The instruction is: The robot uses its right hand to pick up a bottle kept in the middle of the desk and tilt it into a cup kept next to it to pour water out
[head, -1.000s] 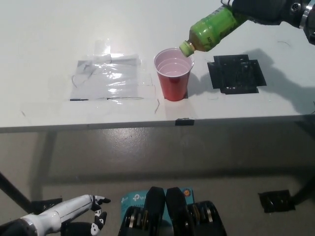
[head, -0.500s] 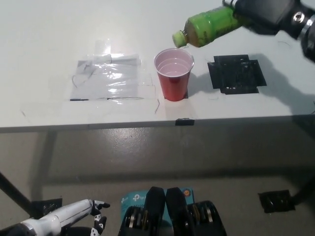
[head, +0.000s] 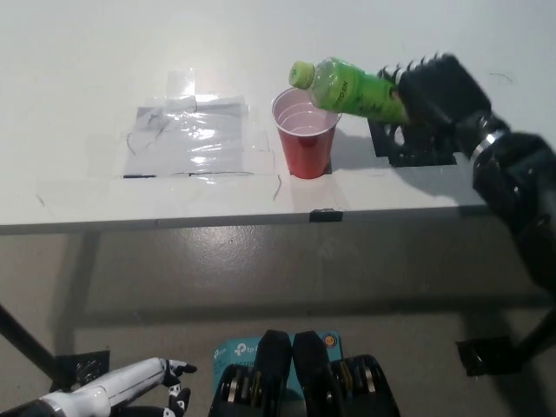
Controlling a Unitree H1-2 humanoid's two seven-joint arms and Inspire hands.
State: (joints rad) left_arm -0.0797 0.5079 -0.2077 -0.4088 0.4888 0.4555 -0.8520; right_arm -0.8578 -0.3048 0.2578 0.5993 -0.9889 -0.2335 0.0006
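Observation:
A green bottle (head: 347, 87) hangs over the white desk (head: 87, 69), lying nearly level with its capped neck pointing left and a little up. Its neck reaches over the far rim of the red cup (head: 306, 132), which stands upright near the desk's middle. My black right hand (head: 434, 97) is shut on the bottle's base end, just right of the cup. My white left hand (head: 130, 384) rests at the lower left, below the desk's front edge, fingers loosely apart and holding nothing.
A black tape patch (head: 419, 132) lies on the desk under my right hand. Clear tape strips (head: 191, 135) cover the desk left of the cup. The desk's front edge (head: 261, 219) runs across the middle. A black piece (head: 488, 354) lies on the floor at right.
My right hand has come down and toward me with the bottle. The bottle has swung from mouth-down over the cup to nearly level, neck slightly raised.

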